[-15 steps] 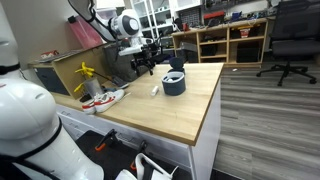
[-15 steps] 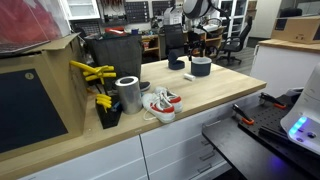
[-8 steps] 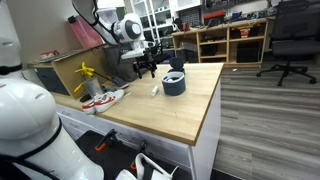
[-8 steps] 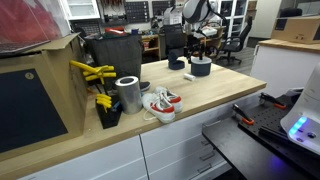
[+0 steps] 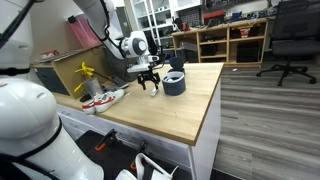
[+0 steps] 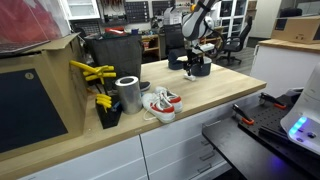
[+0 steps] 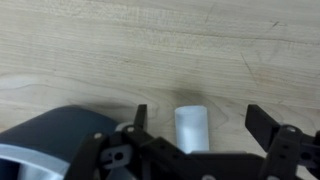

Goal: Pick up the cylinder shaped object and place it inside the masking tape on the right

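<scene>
Cylinder (image 7: 191,127): small, white, smooth, lying on its side on wooden desk (image 7: 90,40), toward far edge. Lower end hidden by gripper body. Lies between jaws of gripper (image 7: 201,116), touching neither finger. Jaws spread wide, grasping nothing. Tape (image 7: 55,140), dark blue-grey roll, just beside cylinder, outside jaws.

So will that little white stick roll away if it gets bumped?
Probably: the cylinder looks round and seems to lie on its side on the smooth table, so a nudge could roll it. It looks small and likely light. The open tool straddles it, so closing may trap it first.
</scene>
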